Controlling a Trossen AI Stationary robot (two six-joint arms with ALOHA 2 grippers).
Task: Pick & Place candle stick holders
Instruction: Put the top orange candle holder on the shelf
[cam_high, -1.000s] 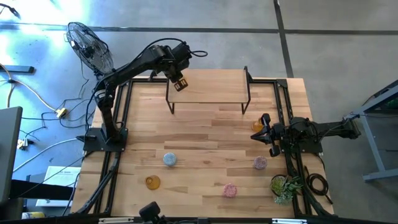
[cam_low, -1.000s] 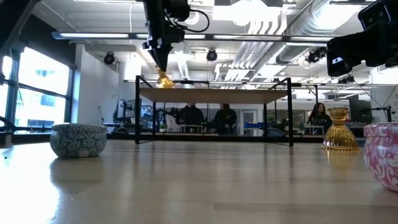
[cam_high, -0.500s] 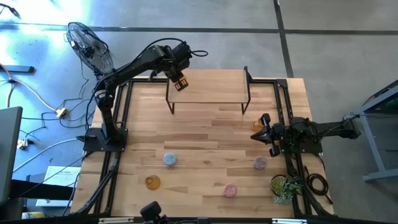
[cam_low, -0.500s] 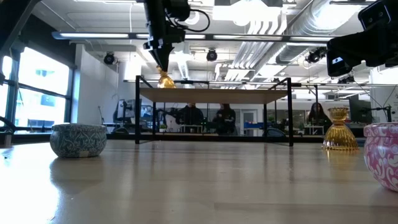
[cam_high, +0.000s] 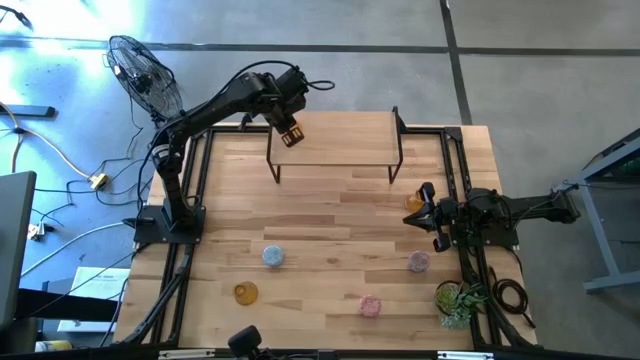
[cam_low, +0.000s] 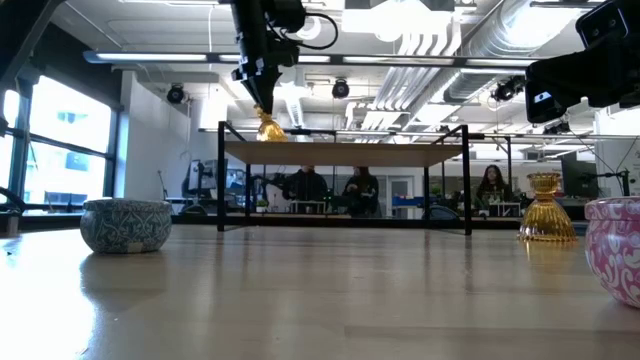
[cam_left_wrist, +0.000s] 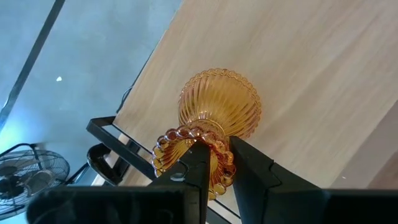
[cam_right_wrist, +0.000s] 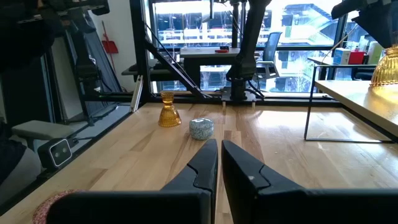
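Note:
My left gripper (cam_high: 290, 131) is shut on an amber ribbed glass holder (cam_left_wrist: 219, 106) over the left part of a raised wooden shelf (cam_high: 345, 140). In the low view the holder (cam_low: 267, 127) hangs just above the shelf top (cam_low: 340, 152). My right gripper (cam_high: 426, 207) is shut and empty, held up near a second amber holder (cam_high: 413, 203) standing on the table. A pale blue holder (cam_high: 273, 256), a third amber one (cam_high: 245, 293) and two pink ones (cam_high: 370, 305) (cam_high: 418, 261) stand on the near half of the table. My left gripper pinches the holder between its two fingers, at the beaded ring (cam_left_wrist: 180, 134). The fingers come from above, pointing down. The holder hangs below them with its flared base (cam_left_wrist: 221, 99) down, a little tilted; whether the base touches the shelf cannot be told.
The shelf stands on black metal legs (cam_high: 272, 165) at the table's far middle. A green potted plant (cam_high: 455, 300) stands at the near right corner. A fan (cam_high: 140, 70) stands off the table's far left. People sit in the room behind (cam_low: 305, 185).

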